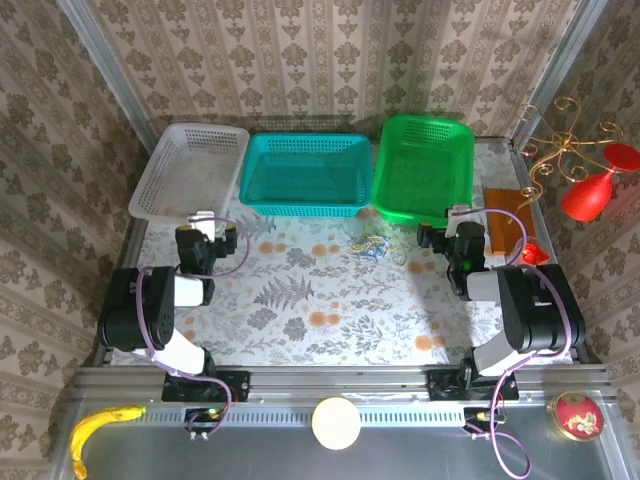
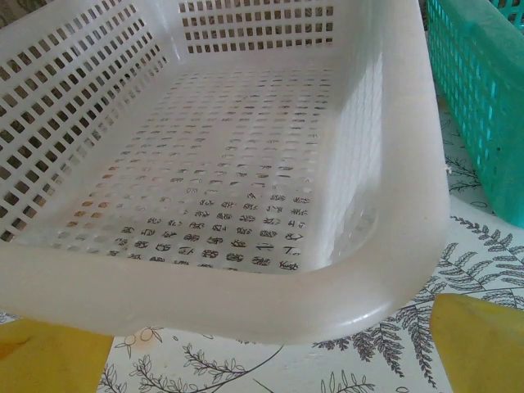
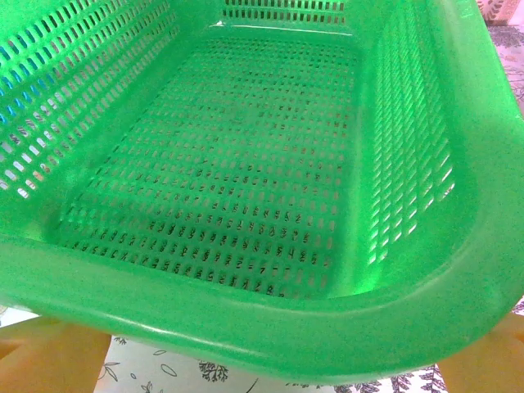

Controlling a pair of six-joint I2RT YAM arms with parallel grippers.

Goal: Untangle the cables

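The cables (image 1: pixel 368 247) lie as a small blue, white and yellowish clump on the floral tablecloth, just in front of the gap between the teal and green baskets. My left gripper (image 1: pixel 203 222) hovers at the table's left, well away from the clump. It faces the white basket (image 2: pixel 246 291), and its yellow fingers (image 2: pixel 49 356) are spread wide with nothing between them. My right gripper (image 1: pixel 455 220) sits to the right of the clump and faces the green basket (image 3: pixel 270 323). Its fingers (image 3: pixel 49 356) are spread just as wide and hold nothing.
Three baskets line the back: white (image 1: pixel 152 170), teal (image 1: pixel 300 208) and green (image 1: pixel 385 205). An orange board (image 1: pixel 505 225) and red ornaments (image 1: pixel 590 190) stand at the right. On the near rail lie a banana (image 1: pixel 100 425), a round disc (image 1: pixel 336 422) and a red tin (image 1: pixel 578 415).
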